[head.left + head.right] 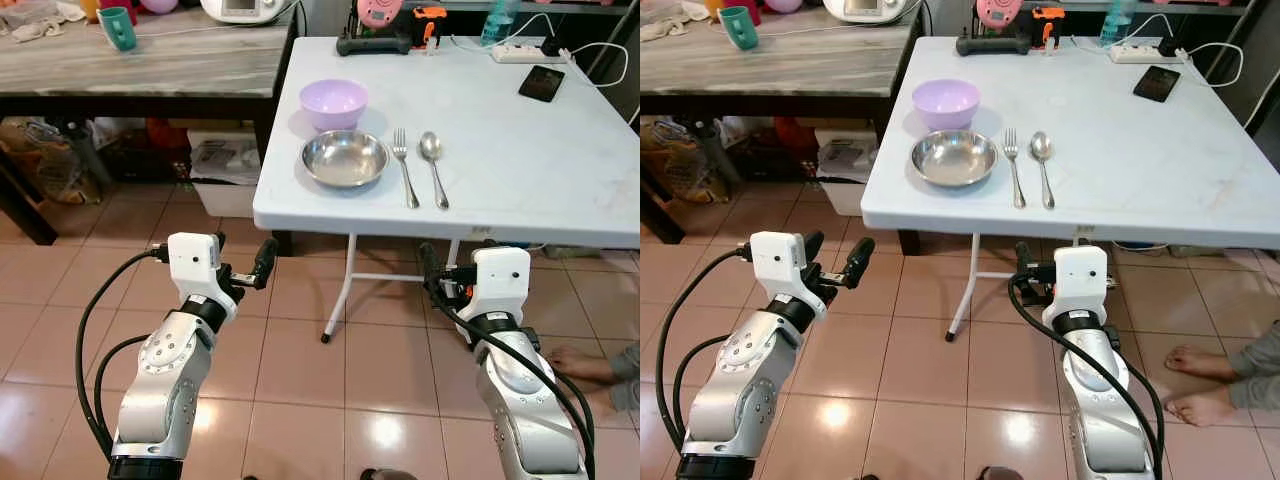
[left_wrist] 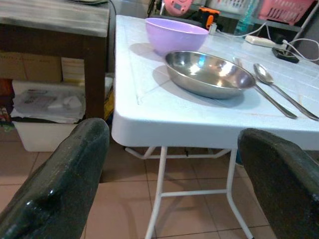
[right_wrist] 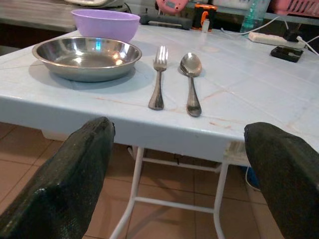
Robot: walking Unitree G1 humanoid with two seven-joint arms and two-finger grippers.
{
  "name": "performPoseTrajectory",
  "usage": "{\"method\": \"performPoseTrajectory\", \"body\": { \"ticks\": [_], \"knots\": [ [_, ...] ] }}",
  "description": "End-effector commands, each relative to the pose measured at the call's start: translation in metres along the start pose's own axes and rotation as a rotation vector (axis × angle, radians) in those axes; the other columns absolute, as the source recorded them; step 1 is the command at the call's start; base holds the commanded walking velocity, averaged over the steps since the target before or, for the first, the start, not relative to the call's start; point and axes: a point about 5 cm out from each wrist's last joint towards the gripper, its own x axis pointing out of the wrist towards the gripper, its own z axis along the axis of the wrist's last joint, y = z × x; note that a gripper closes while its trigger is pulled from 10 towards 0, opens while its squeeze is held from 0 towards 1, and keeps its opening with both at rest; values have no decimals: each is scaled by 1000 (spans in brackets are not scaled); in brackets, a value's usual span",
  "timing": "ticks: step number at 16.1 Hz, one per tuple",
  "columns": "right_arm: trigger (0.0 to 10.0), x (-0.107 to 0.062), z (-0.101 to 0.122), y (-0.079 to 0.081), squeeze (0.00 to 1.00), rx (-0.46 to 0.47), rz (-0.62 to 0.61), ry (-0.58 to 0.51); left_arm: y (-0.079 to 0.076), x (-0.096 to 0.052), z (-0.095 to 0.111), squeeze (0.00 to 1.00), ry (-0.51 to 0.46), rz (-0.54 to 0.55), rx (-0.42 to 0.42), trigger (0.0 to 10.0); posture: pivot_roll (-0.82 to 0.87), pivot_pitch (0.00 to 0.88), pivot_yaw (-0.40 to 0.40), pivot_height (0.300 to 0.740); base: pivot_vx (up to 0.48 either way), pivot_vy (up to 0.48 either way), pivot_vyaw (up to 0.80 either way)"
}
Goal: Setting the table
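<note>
On the white folding table [image 1: 520,170], near its front left corner, stand a purple bowl [image 1: 333,103] and, in front of it, a shallow steel dish [image 1: 344,158]. A fork [image 1: 404,165] and a spoon [image 1: 433,165] lie side by side just right of the dish. My left gripper [image 1: 837,255] is open and empty, held over the floor in front and left of the table's front corner. My right gripper [image 1: 440,268] is also open and empty, held just short of the front edge, in front of the spoon. Both wrist views look across the table edge at the dish and cutlery.
A phone [image 1: 541,83], a power strip [image 1: 525,52] with cables and a black device [image 1: 375,40] lie along the table's far side. A dark side table [image 1: 140,60] with a teal cup [image 1: 117,28] stands at left, boxes beneath. A person's bare feet [image 1: 1200,385] rest on the tiles at right.
</note>
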Motion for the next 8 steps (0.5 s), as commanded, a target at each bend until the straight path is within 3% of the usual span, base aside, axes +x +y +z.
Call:
{"method": "performPoseTrajectory", "body": {
  "ticks": [1,8],
  "knots": [
    [10000,0,7,2,0,-1,18,-30,1,-2,3,0,-10,-3,9,10000,-206,146,25,740,424,0,0],
    [10000,0,9,5,0,-20,39,-41,1,-3,2,0,-3,-5,9,10000,-208,145,24,740,425,0,0]
  ]
}}
